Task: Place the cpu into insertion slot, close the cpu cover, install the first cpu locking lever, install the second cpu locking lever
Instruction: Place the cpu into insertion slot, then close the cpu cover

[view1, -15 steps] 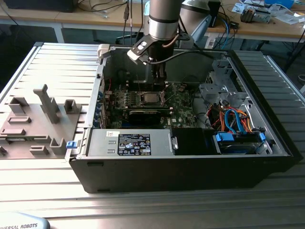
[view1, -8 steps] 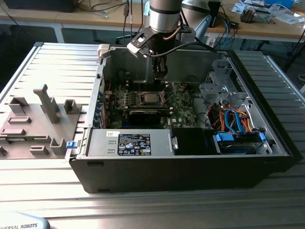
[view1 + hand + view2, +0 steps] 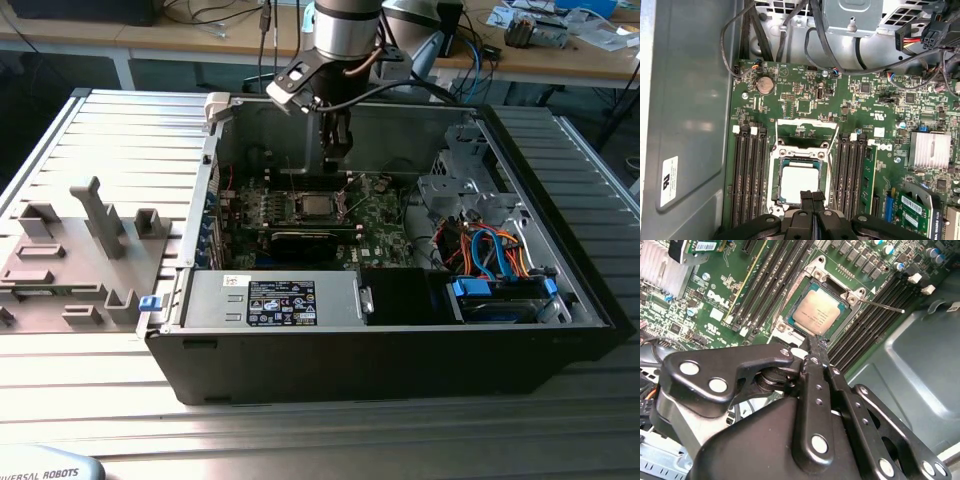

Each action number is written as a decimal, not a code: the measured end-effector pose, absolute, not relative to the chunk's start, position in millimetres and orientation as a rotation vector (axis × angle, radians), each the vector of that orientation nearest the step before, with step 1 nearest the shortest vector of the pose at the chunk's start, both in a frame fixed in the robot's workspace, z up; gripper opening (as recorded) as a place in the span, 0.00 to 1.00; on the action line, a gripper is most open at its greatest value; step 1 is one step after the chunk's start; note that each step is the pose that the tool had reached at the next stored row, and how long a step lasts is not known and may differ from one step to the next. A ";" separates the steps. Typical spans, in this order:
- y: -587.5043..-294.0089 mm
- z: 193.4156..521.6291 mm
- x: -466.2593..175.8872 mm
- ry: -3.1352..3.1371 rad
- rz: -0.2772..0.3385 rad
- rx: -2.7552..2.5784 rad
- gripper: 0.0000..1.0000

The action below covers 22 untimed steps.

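Ribbed metal table (image 3: 100,130) under an open black computer case (image 3: 400,350); at the exterior view's left, a grey fixture tray (image 3: 60,270); behind, wooden desks (image 3: 180,40) strewn with loose cables. Inside the case, a green motherboard (image 3: 805,95) with long memory slots (image 3: 747,175) on either side of the insertion slot (image 3: 774,175). In that slot, the cpu (image 3: 799,182), flat, silvery top up. On the side away from the gripper (image 3: 812,196), the cpu cover (image 3: 805,122) standing open off the slot. Beside the slot, a thin locking lever (image 3: 885,305) jutting free. In the air above the cpu, the gripper's tips, pressed together with nothing clamped between them, clear of the chip.
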State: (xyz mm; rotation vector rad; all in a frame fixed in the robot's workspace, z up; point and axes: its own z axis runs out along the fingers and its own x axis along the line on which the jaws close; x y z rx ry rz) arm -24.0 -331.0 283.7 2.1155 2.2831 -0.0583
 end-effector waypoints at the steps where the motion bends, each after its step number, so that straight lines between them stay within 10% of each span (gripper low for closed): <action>1: -331.0 283.7 -24.0 2.283 -0.058 2.115 0.11; 22: -331.0 283.9 -16.0 2.282 -0.060 2.115 0.11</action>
